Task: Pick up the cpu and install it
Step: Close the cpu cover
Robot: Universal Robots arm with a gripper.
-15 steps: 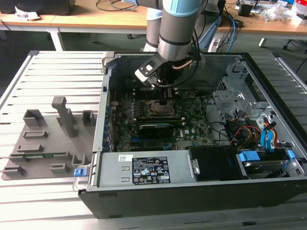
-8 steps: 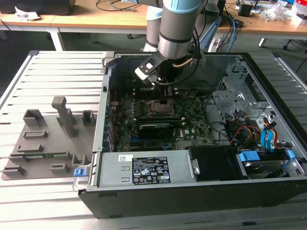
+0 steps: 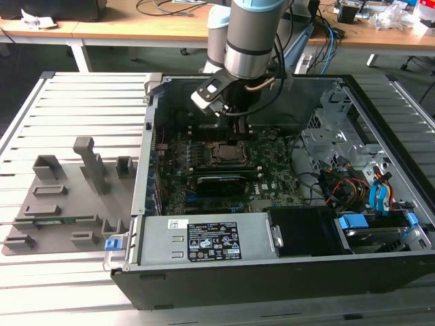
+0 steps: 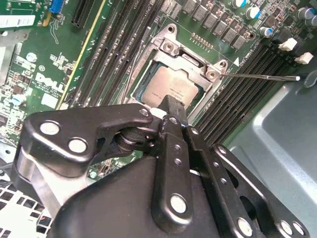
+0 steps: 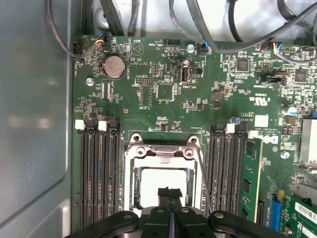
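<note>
The cpu (image 4: 166,84) lies flat in the metal-framed socket (image 5: 132,176) on the motherboard (image 5: 163,89), silvery top up, which is where the task wants it. The socket's thin wire lever (image 4: 262,76) sticks out to one side over the memory slots (image 4: 237,79) and appears unlatched, so the chip looks seated but not locked.

The end effector (image 5: 170,191) hangs straight down over the chip with its two fingers pressed together and nothing between them. In both wrist views the tips are at the cpu's near edge; I cannot tell whether they touch it. This posture looks like pressing or checking, not carrying.

The motherboard sits in an open computer case (image 3: 272,272) laid on its side, giving the arm access from above. The case rests on a grey slatted metal table (image 3: 68,102), with a grey parts fixture (image 3: 68,197) on the exterior view's left. Behind are wooden tables (image 3: 136,27) strewn with cables.
</note>
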